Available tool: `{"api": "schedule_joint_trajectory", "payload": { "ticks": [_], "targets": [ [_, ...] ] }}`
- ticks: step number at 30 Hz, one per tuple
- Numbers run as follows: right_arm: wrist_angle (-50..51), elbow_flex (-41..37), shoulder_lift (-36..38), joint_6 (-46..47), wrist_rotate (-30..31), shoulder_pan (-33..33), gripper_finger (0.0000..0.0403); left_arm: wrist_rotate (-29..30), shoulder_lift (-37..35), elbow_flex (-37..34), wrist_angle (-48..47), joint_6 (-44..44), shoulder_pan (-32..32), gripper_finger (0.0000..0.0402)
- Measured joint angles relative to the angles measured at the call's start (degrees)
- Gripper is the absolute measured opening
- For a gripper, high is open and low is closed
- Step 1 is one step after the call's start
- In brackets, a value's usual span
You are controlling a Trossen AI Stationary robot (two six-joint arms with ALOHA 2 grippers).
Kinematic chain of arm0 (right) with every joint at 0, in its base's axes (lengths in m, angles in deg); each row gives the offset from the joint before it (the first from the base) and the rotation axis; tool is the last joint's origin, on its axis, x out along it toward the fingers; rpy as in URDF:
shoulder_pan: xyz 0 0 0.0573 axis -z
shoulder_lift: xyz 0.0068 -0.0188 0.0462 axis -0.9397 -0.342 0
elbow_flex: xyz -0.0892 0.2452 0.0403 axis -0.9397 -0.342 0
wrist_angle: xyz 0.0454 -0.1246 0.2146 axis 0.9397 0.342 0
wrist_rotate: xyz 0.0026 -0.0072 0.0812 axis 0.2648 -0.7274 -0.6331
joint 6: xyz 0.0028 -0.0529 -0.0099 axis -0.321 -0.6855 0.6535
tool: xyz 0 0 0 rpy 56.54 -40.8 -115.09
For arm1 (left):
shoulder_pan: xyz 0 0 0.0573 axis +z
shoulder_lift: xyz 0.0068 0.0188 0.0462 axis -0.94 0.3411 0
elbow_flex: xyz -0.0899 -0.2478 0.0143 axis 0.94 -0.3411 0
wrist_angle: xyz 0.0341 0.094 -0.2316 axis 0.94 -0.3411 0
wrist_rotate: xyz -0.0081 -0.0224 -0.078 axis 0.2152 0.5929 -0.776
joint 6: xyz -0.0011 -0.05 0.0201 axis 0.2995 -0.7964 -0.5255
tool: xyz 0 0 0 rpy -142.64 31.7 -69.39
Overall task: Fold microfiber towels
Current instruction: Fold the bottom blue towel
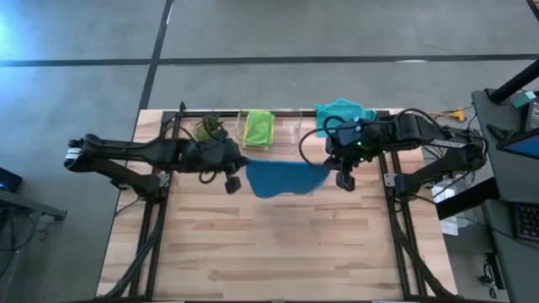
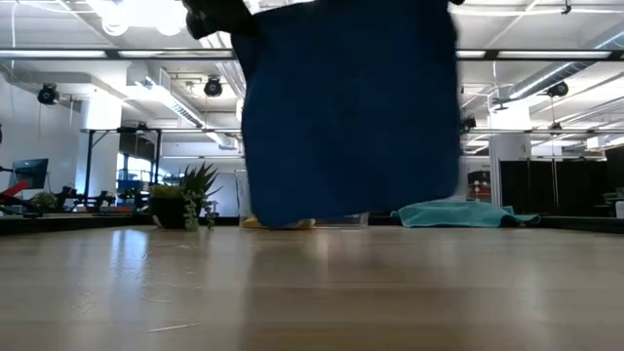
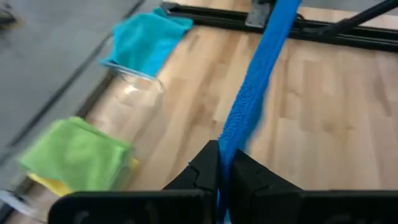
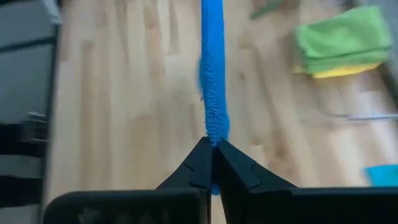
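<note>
- Right now my left gripper (image 3: 219, 163) and right gripper (image 4: 211, 149) each pinch a top corner of the dark blue towel (image 1: 285, 178).
- It hangs limp above the table (image 1: 278, 244), light and soft; corners suit me best.

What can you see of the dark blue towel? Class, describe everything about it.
The dark blue towel is a plain, soft, nubby microfiber cloth. It hangs above the wooden table as a broad sheet, stretched between both arms. The left hand is shut on one upper corner, the right hand on the other. In the low view its lower edge hangs near the tabletop.
</note>
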Motion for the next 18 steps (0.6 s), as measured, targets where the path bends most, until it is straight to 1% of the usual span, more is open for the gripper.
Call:
{"api": "schedule_joint_trajectory", "payload": {
  "ticks": [3,7,10,12,15,18],
  "targets": [
    [0.33,-0.07,-0.86,-4.17,5.70,0.07,0.0009,0.26,-0.57,0.02,-0.10,2.71,2.45,0.0000],
    [0.40,-0.19,-2.11,-10.55,15.19,0.24,0.0009,0.36,-0.50,0.64,-0.09,6.43,6.45,0.0000],
    [0.34,-0.64,-2.79,-13.74,22.91,0.22,0.0009,0.41,-0.50,1.66,-0.08,9.51,8.80,0.0000],
    [0.51,-0.85,-3.06,-14.93,26.77,0.22,0.0009,0.45,-0.52,2.49,-0.07,10.76,9.76,0.0000],
    [0.35,-0.85,-3.15,-14.13,28.16,0.21,0.0009,0.04,-0.76,3.36,-0.52,10.43,10.10,0.0000],
    [0.20,-1.49,-3.15,-9.26,26.81,-1.15,0.0009,-2.78,-1.04,3.62,-3.67,6.09,9.06,0.0000]
  ]
}}
